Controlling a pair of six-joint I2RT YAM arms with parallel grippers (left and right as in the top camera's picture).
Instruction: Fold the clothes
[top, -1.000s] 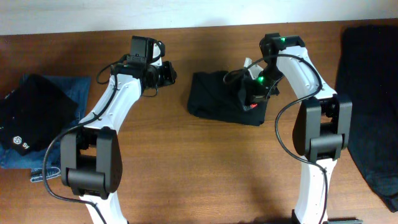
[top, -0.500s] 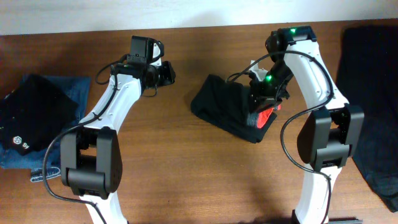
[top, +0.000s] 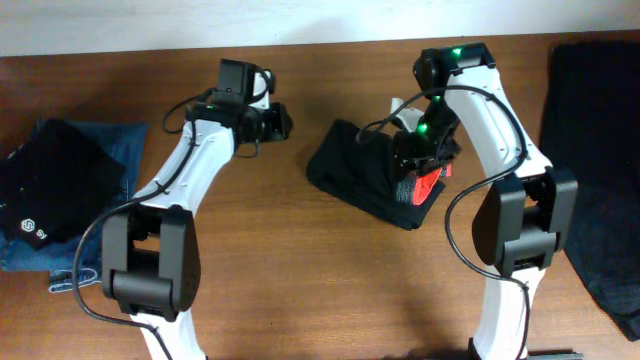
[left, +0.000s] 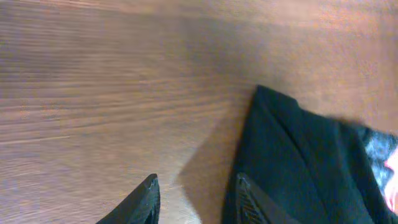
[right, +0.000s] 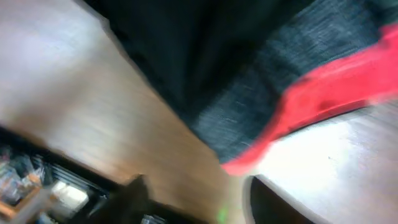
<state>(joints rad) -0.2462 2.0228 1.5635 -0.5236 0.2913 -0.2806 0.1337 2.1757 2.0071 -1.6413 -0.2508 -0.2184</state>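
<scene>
Two pieces sit at the far left edge, a black garment (top: 50, 185) lying squared on top of folded jeans (top: 125, 150), and to my eye that pair looks finished. Just right of them the left claw (top: 280, 122) hangs low over bare wood, its two fingers apart with nothing between them, aimed at the near corner of the trousers (top: 360, 175). Those trousers lie in the middle of the table as a thick, slanted black bundle, doubled over but not tidy, so I'd judge them about halfway folded. Their red and grey waistband (top: 428, 188) pokes out at the right end. The right claw (top: 418, 165) is right over that waistband. Its wrist view is blurred, but its fingers look apart, with the band lying beyond their tips, not pinched. Farther right a big dark cloth (top: 590, 150) lies spread flat to the edge, seemingly not yet folded, so a good share of work is probably left. The table (top: 300, 270) is brown wood with visible grain, and a pale wall (top: 200, 20) runs behind it.
</scene>
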